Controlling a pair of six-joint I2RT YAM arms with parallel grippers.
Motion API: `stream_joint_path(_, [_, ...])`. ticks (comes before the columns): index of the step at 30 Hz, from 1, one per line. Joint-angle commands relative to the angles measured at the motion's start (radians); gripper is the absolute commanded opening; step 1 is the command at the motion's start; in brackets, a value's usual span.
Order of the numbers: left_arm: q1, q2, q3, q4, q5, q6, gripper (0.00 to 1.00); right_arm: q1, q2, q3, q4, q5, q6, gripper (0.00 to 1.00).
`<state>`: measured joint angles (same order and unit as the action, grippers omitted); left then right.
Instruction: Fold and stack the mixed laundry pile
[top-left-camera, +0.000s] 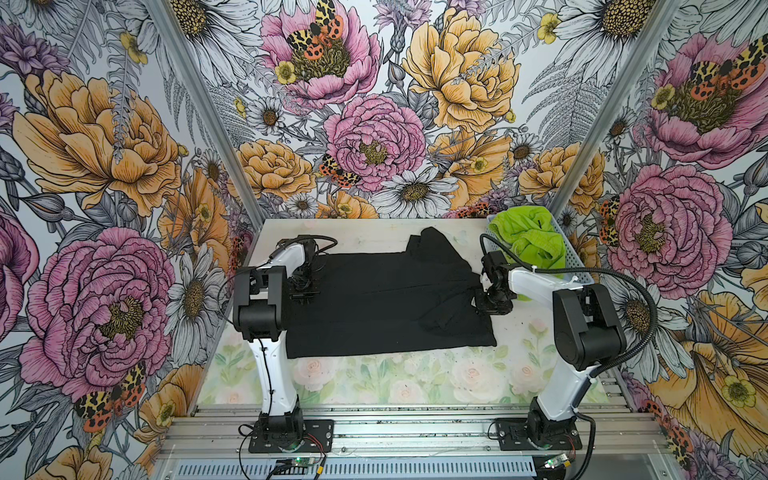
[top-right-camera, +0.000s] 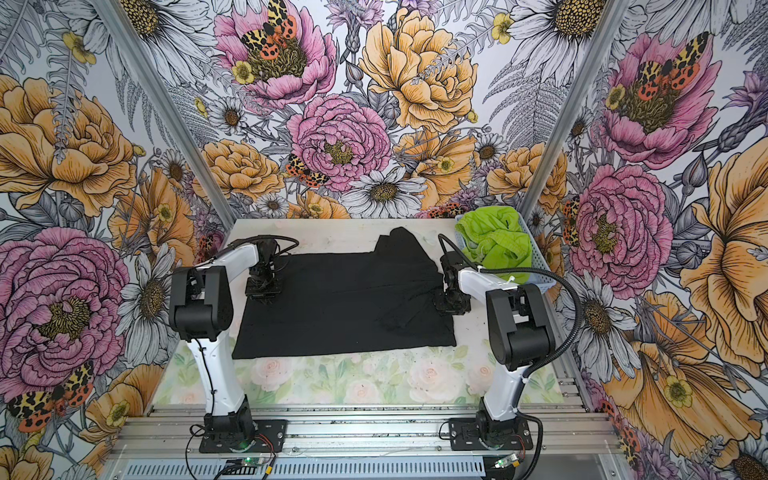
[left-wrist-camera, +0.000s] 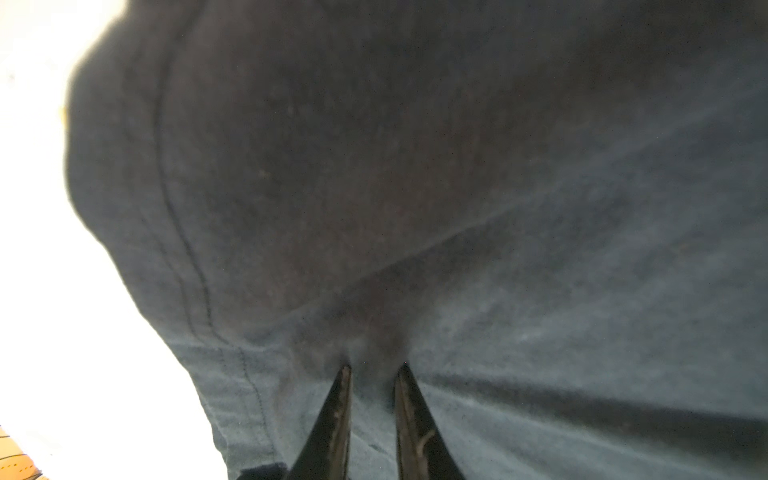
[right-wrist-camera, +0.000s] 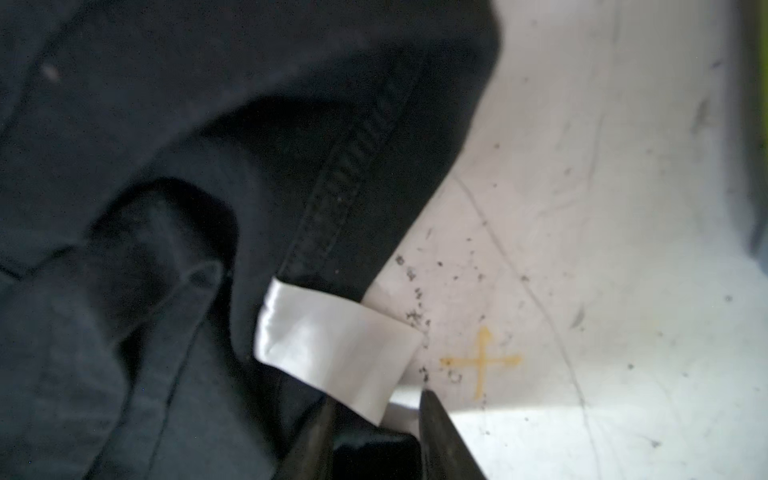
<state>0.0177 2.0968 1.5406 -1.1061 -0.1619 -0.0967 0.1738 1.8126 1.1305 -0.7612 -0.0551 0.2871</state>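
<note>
Folding had barely begun: the plain black T-shirt (top-left-camera: 386, 299) lay spread on the floral table (top-left-camera: 374, 386), left gripper (left-wrist-camera: 375, 368) pinching its hem, right gripper (right-wrist-camera: 376, 397) at the collar, grip unclear; crumpled lime-green shorts (top-left-camera: 528, 237) sat in the light-blue perforated basket (top-left-camera: 579, 266).

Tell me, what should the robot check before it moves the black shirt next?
1. Left hand pinching the black shirt: ok.
2. Right hand gripping beside the white label: cannot tell.
3. Shirt lying smooth on the table: not ok, bunched near the label.
4. Green shorts clear of the shirt, in the basket: ok.
5. Shorts folded: not ok, crumpled.
</note>
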Motion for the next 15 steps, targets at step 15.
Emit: stream_joint_path(15, [0.057,0.051,-0.077,0.054,-0.083,0.025,0.2,-0.047,-0.071,-0.103,-0.096,0.17,0.048,0.0])
